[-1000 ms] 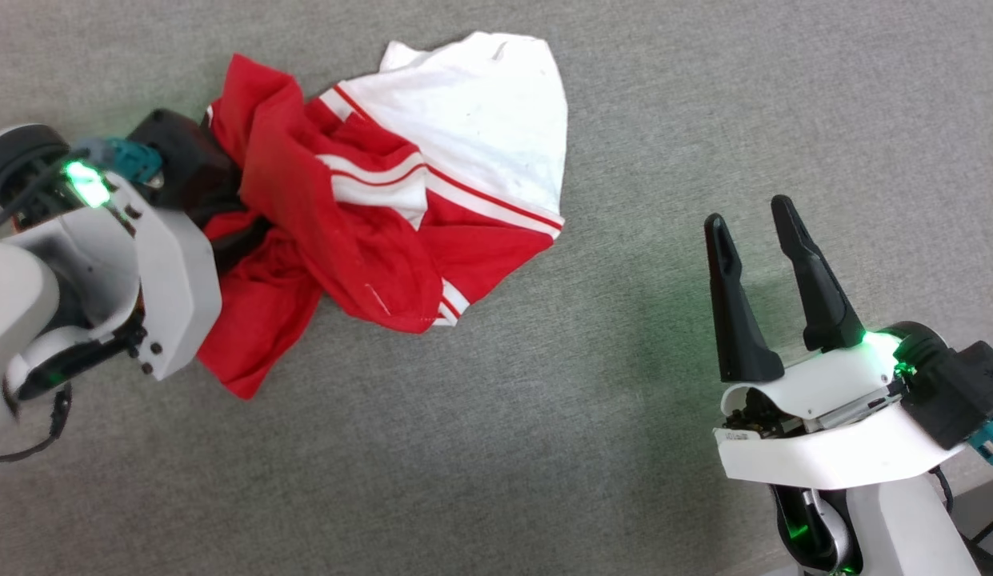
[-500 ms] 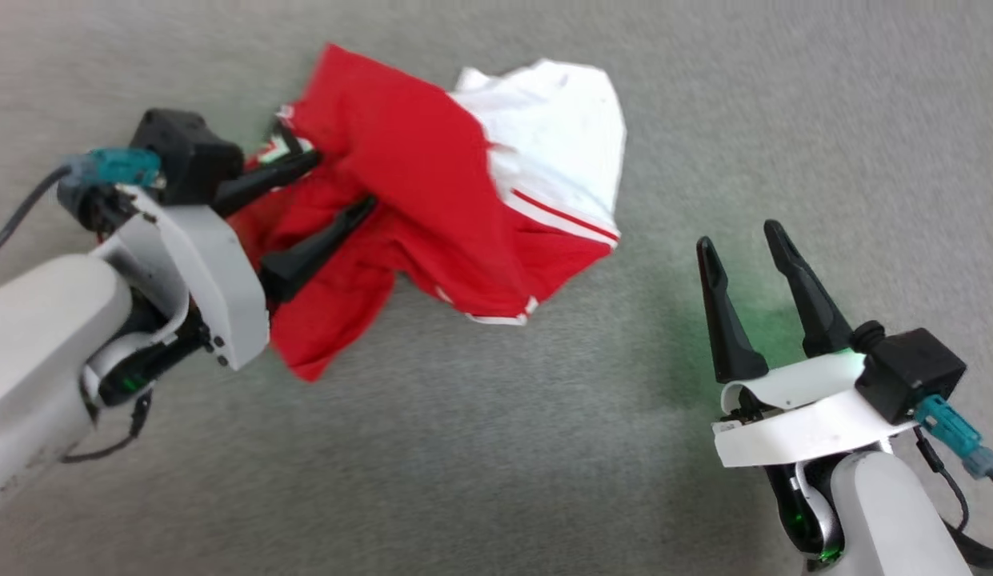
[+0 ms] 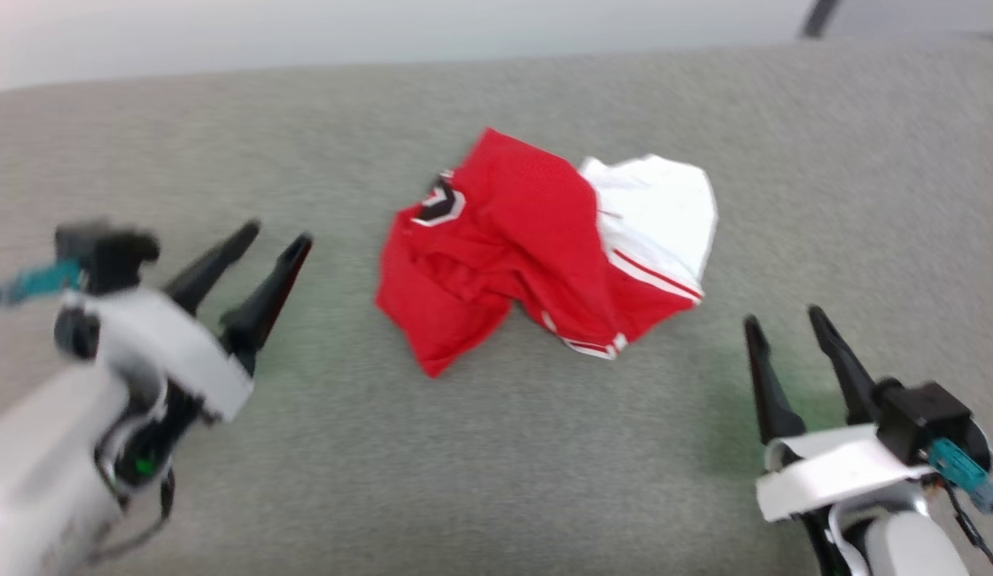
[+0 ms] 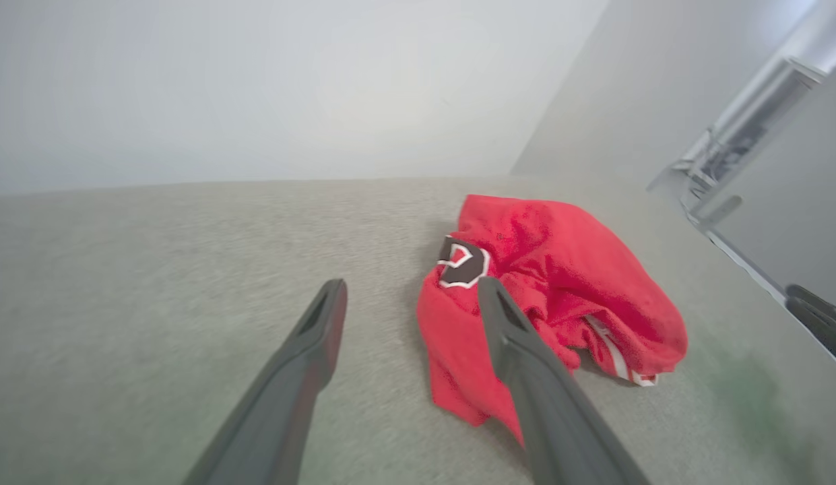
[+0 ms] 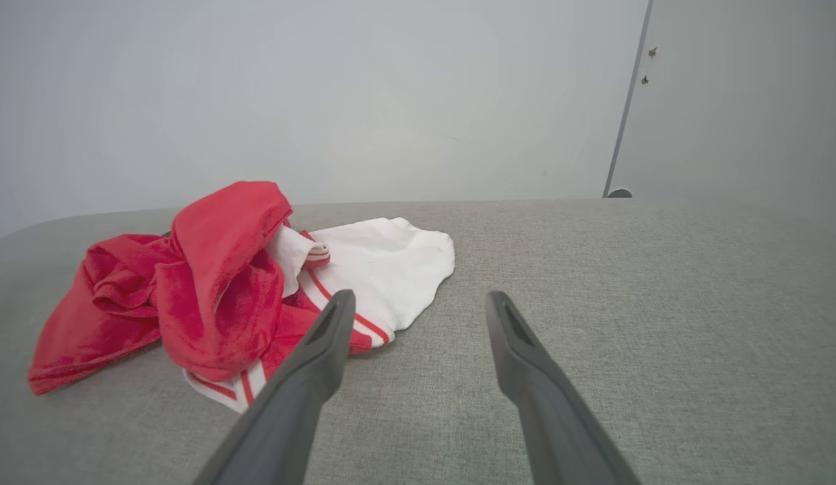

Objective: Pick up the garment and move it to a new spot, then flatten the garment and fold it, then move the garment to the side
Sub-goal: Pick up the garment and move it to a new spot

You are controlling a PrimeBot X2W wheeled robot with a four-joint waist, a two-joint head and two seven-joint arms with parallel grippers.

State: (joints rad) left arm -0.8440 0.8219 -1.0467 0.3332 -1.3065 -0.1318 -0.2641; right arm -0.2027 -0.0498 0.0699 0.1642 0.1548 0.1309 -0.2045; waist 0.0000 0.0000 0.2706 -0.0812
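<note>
Since half a second ago my left tool (image 3: 278,233) has let go of the garment (image 3: 504,248) and drawn back to the left. It now sits open, fingers spread and empty, well apart from the cloth. My head has tipped up as well, so the whole head view has shifted and the far edge of the table (image 3: 464,448) meets a pale wall (image 3: 304,32). The garment lies in a crumpled heap near the middle of the grey table, between my two tools and touching neither. Its red body is bunched and folded over itself. A white sleeve (image 3: 660,208) spreads on its right side, with striped trim (image 3: 654,277) below it. A black, white-outlined mark (image 3: 438,204) shows at the heap's upper left. My right tool (image 3: 784,318) is at the lower right, open and empty, near the sleeve side but clear of it.
</note>
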